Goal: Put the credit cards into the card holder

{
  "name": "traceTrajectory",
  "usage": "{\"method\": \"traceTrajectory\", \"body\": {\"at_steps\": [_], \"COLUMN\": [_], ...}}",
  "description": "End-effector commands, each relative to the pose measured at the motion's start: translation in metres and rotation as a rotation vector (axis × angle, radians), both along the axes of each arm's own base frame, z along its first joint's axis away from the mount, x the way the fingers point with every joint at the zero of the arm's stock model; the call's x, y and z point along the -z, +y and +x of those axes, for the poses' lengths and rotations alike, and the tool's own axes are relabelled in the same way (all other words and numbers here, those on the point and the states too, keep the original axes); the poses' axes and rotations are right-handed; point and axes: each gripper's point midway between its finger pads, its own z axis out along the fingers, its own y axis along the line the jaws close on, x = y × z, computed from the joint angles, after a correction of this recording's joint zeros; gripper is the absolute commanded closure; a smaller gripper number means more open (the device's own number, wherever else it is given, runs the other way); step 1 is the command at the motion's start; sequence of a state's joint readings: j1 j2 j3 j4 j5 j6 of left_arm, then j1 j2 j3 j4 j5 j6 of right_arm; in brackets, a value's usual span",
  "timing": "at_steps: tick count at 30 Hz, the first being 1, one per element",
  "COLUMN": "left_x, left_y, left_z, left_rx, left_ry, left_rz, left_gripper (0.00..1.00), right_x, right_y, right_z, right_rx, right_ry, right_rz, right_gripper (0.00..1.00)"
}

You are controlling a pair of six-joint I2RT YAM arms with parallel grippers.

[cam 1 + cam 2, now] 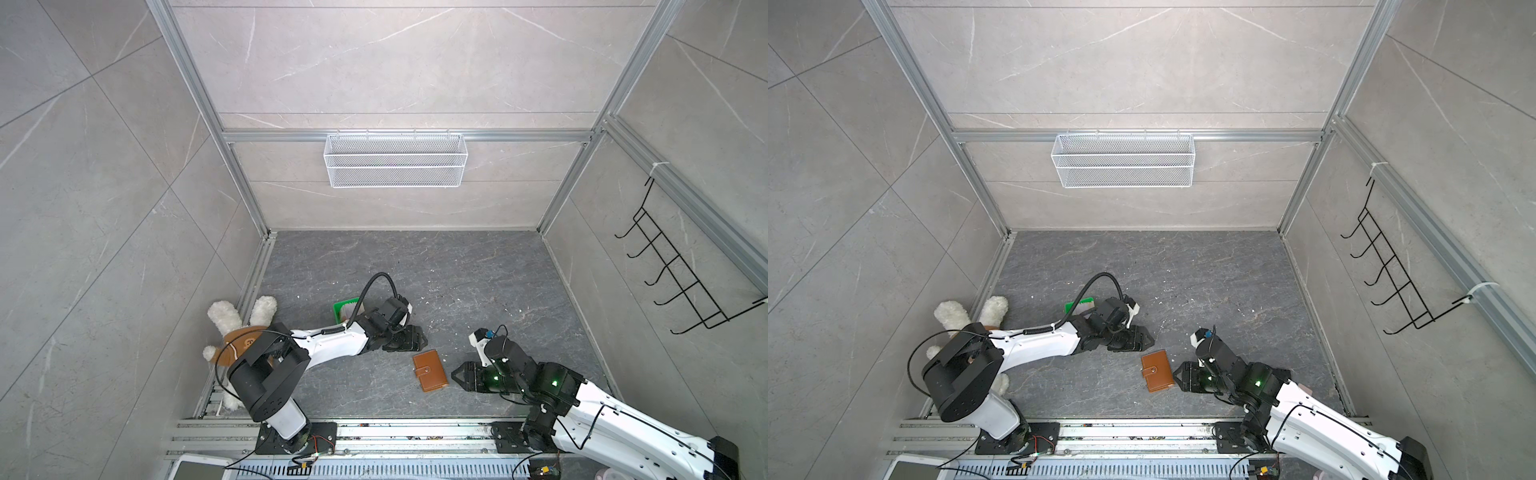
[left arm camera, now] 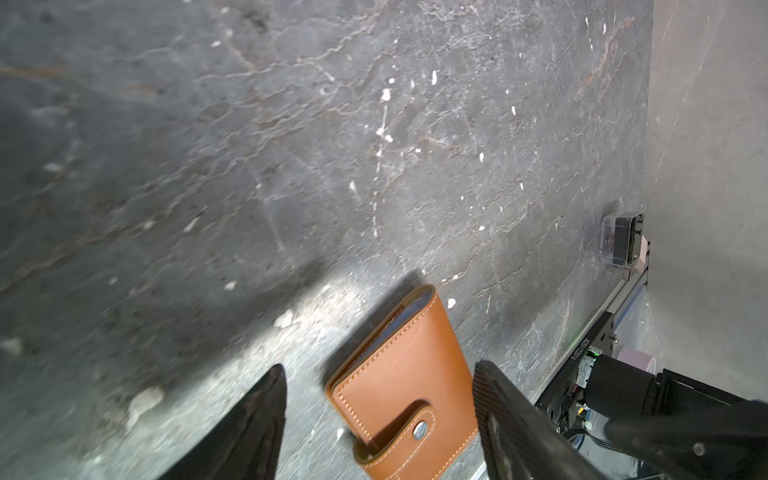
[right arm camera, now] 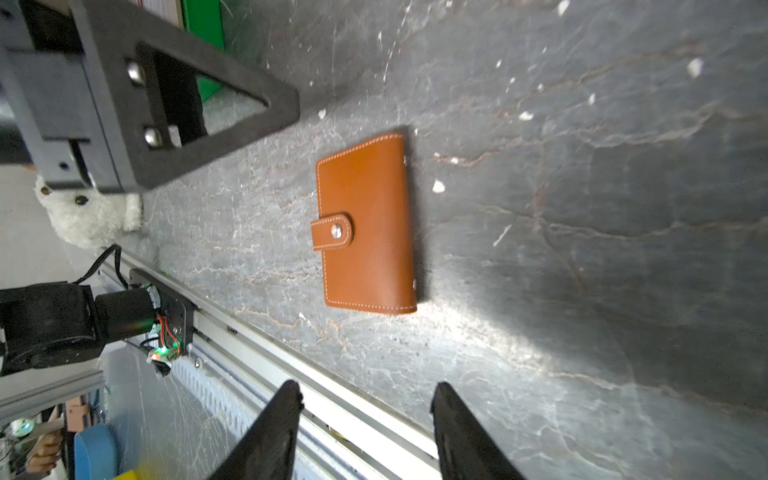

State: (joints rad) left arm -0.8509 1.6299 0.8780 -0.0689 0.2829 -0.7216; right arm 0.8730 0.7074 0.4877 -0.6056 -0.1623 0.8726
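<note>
top views: looking down from high overhead, sharing the whole tabletop (image 1: 457, 270) | wrist views: looking in close, both facing the card holder (image 2: 399, 390)

Both arms stretched low, grippers pointing toward each other, both empty.
L arm (image 1: 328, 345) reaches fwd & inward w/ elbow bent; L gripper (image 1: 420, 338) sits low, jaws wide apart, gripping nothing. R arm (image 1: 602, 419) comes in from the right; R gripper (image 1: 455, 376) points left, jaws parted w/ a clear gap.
</note>
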Motion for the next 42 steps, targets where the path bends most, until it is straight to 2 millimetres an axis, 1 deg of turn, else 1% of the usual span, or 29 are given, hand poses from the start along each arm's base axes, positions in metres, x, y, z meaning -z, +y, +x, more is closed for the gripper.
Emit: {"method": "traceTrajectory", "body": {"at_steps": [1, 6, 10, 14, 18, 21, 25, 31, 37, 40, 42], "left_x": [-0.005, 0.007, 0.009, 0.012, 0.013, 0.011, 0.008, 0.008, 0.013, 0.012, 0.008], "left_y": [-0.014, -0.026, -0.032, -0.035, -0.031, -0.028, -0.02, -0.009, 0.0, 0.004, 0.003], "left_z": [0.003, -0.004, -0.012, -0.021, -0.028, -0.036, -0.045, -0.059, -0.074, -0.081, -0.087], "left_rx": [0.069, 0.098, 0.137, 0.167, 0.166, 0.168, 0.161, 0.158, 0.132, 0.121, 0.123], "left_ry": [-0.013, 0.057, 0.083, 0.107, 0.12, 0.135, 0.138, 0.144, 0.142, 0.146, 0.135], "left_rz": [-0.021, -0.062, -0.086, -0.096, -0.102, -0.121, -0.125, -0.118, -0.088, -0.088, -0.103], "left_gripper": [0.27, 0.27, 0.26, 0.27, 0.29, 0.3, 0.31, 0.31, 0.31, 0.31, 0.31], "right_x": [0.01, 0.02, 0.028, 0.04, 0.05, 0.06, 0.067, 0.079, 0.08, 0.077, 0.074], "right_y": [0.008, 0.023, 0.033, 0.041, 0.046, 0.043, 0.042, 0.026, 0.006, 0.003, 0.004], "right_z": [-0.014, -0.018, -0.014, -0.012, -0.008, -0.002, 0.003, 0.014, 0.027, 0.034, 0.04], "right_rx": [-0.056, -0.095, -0.084, -0.073, -0.035, 0.016, 0.048, 0.173, 0.275, 0.302, 0.307], "right_ry": [0.067, 0.095, 0.101, 0.119, 0.122, 0.119, 0.106, 0.096, 0.043, 0.016, -0.007], "right_rz": [0.029, 0.065, 0.088, 0.091, 0.115, 0.105, 0.106, 0.053, -0.03, -0.054, -0.063], "right_gripper": [0.51, 0.52, 0.55, 0.59, 0.61, 0.63, 0.66, 0.7, 0.72, 0.73, 0.73]}}
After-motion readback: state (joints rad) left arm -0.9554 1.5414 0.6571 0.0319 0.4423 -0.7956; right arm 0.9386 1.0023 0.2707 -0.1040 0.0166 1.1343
